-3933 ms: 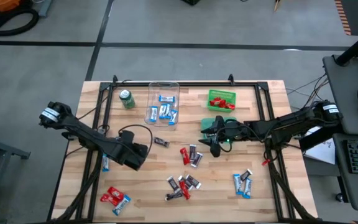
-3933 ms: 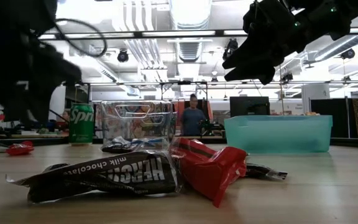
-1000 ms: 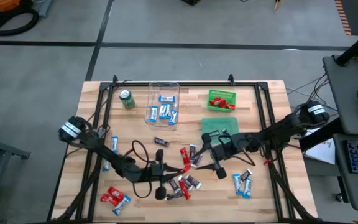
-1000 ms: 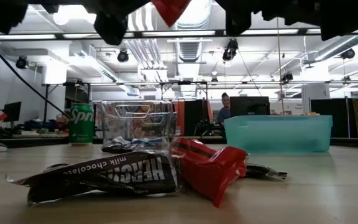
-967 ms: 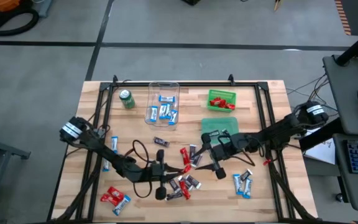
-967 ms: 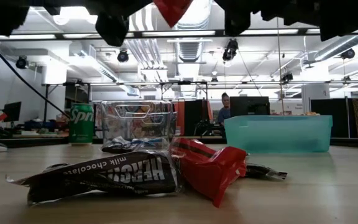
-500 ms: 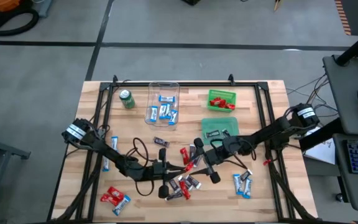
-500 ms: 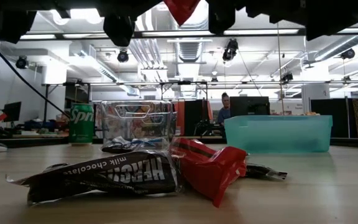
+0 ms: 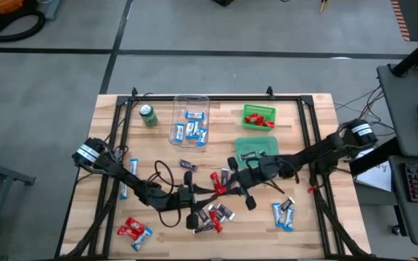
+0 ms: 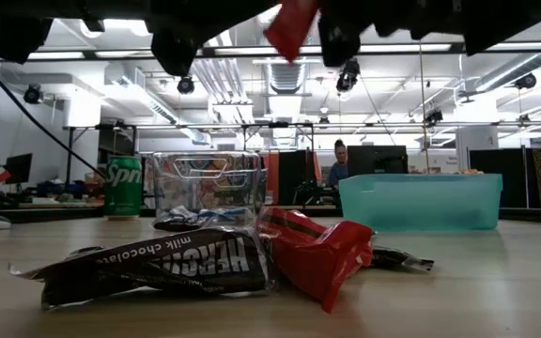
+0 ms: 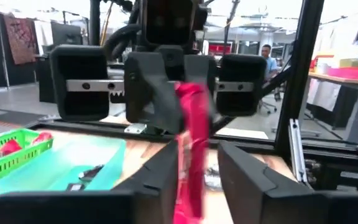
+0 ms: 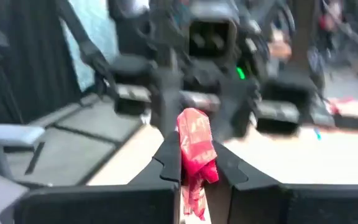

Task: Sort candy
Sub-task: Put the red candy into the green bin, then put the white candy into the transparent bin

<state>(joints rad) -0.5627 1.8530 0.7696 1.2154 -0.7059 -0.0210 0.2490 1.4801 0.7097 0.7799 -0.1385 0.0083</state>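
Observation:
A red candy (image 9: 220,190) hangs in the air above the middle of the table, between my two grippers, which face each other. My right gripper (image 12: 197,155) is shut on it. My left gripper (image 11: 199,149) stands open, one finger on each side of the candy's lower part (image 11: 190,168). In the low view the red candy (image 10: 291,26) hangs tilted below the dark grippers. More candy lies on the table: a black-and-silver bar (image 10: 158,263) and a red one (image 10: 313,246) near the front. My right gripper pinches the red candy near its upper end (image 11: 190,99) between its two fingers, which come level from the table's right side. The candy hangs below the hold, tilted, clear of the table. My left gripper: I cannot tell whether either open finger touches the wrapper.
At the back stand a clear box (image 9: 191,119) with blue-and-white candy, a green basket (image 9: 258,116) with red candy, a teal tray (image 9: 256,148) and a green can (image 9: 148,115). Loose candy lies at the front left (image 9: 133,230), the middle (image 9: 212,216) and the front right (image 9: 282,212).
My right gripper has moved toward the table's left, up to the red candy at my left gripper, and has shut on it. The candy, hanging straight before, now tilts. My left arm has risen and moved toward the middle of the table.

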